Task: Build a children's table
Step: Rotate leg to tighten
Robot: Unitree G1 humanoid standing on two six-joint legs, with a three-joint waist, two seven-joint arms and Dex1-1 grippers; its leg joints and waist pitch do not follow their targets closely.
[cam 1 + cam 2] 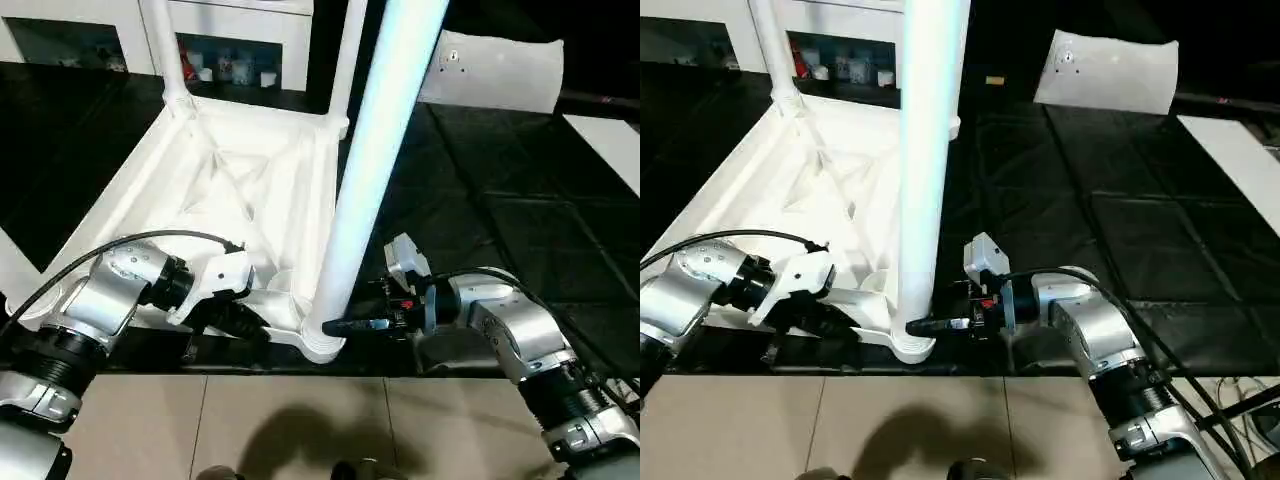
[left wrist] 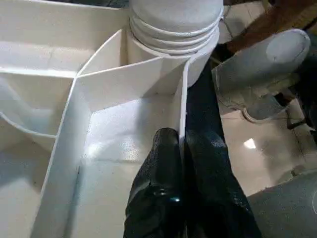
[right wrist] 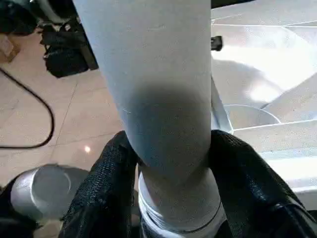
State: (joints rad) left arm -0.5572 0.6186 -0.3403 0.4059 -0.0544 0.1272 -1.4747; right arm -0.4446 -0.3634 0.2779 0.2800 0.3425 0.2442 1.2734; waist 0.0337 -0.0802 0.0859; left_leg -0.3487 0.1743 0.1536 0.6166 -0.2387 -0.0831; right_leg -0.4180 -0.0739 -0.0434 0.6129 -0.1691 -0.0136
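The children's table lies upside down on the black mat, its ribbed top (image 1: 230, 180) facing up. Two legs stand in the far corner sockets, one on the left (image 1: 165, 50) and one on the right (image 1: 345, 60). A third leg (image 1: 370, 170) rises from the near right socket (image 1: 322, 345). My left gripper (image 1: 238, 320) is shut on the thin near rim wall (image 2: 182, 99) of the top, one finger on each side. My right gripper (image 1: 335, 326) reaches in from the right, and its fingers (image 3: 106, 183) press both sides of the near leg's base (image 3: 168, 124), just above the socket.
A white cabinet with glass doors (image 1: 240, 40) stands behind the table. A flat white panel (image 1: 495, 70) lies at the back right and another white board (image 1: 610, 140) at the right edge. Tiled floor (image 1: 300, 420) begins at the mat's near edge; a black cable (image 3: 29, 124) lies there.
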